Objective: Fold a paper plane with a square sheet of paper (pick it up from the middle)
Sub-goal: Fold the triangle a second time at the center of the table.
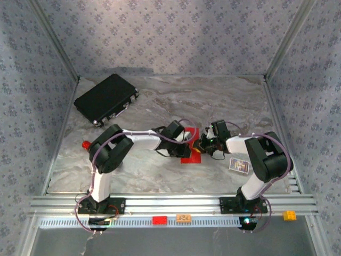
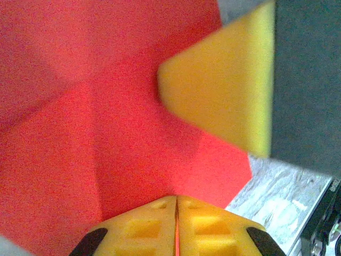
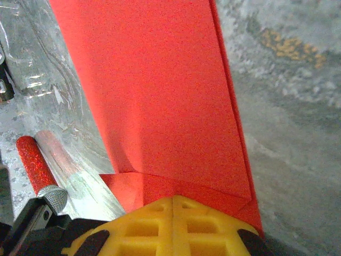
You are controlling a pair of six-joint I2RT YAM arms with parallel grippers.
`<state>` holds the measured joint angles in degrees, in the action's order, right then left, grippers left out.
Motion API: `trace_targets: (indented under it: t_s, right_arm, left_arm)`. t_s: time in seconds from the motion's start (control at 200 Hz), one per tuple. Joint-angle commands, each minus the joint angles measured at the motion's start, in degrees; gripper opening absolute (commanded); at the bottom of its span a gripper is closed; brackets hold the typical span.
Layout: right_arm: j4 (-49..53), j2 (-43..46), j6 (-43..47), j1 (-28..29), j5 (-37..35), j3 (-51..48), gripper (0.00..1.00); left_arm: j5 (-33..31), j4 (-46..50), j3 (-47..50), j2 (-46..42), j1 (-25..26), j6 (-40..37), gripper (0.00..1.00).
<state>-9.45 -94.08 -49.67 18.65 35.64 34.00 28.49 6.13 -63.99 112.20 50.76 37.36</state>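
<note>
- Patterned grey-blue walls enclose a marbled grey worktop [image 1: 160, 170], with a ribbed metal rail [image 1: 64, 205] along its near edge.
- Left arm [image 1: 109, 152] and right arm [image 1: 266, 154] both reach inward from their bases, and their wrists meet over the middle of the worktop.
- Black case [image 1: 106, 98] lies flat near the far left corner, well apart from both arms.
- Sheet of paper [image 1: 190, 156], bright red, lies at the centre of the worktop between the two wrists. The wrist views show a crease across it and a folded flap at one corner.
- Left end effector [image 2: 176, 200]: yellow fingers pressed together, tips against the red surface. Whether paper is caught between them cannot be told.
- Right end effector [image 3: 173, 198]: yellow fingers pressed together, tips at the folded corner of the sheet.
- Printed card [image 1: 238, 166] lies just beside the right arm.
- Red glittery rod [image 3: 34, 160] with a grey mesh tip lies far to the left of the sheet.
- Its red end sits near the left arm.
- Red block [image 1: 159, 220], orange block [image 1: 184, 217] and yellow block [image 1: 289, 215] rest on the rail.
</note>
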Motion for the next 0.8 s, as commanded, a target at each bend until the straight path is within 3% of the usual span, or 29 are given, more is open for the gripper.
trace_targets:
  t_s: [0.0,0.28,0.42,0.615,0.795]
  right_arm:
    - [2.95,-1.61,0.36,-0.73,-2.97,-1.40,0.00]
    - [2.05,-1.28,0.85,-0.90,-1.32,-0.85,0.00]
    - [2.14,1.15,1.74,-0.81,0.66,1.13,0.05]
    - [10.71,7.48,3.80,-1.01,-1.84,4.86,0.16]
    - [16.09,13.44,3.80,-1.74,-5.08,1.57,0.18]
  left_arm:
    - [0.12,4.53,1.83,-3.09,0.57,-2.06,0.08]
    - [0.16,2.93,4.01,-7.46,0.57,-2.10,0.08]
    - [-0.98,1.65,2.29,-9.00,-0.07,-1.66,0.08]
    - [-1.80,2.34,-2.25,-6.11,-2.57,-1.66,0.08]
    - [-2.37,3.75,-5.82,-2.82,-4.02,-2.98,0.08]
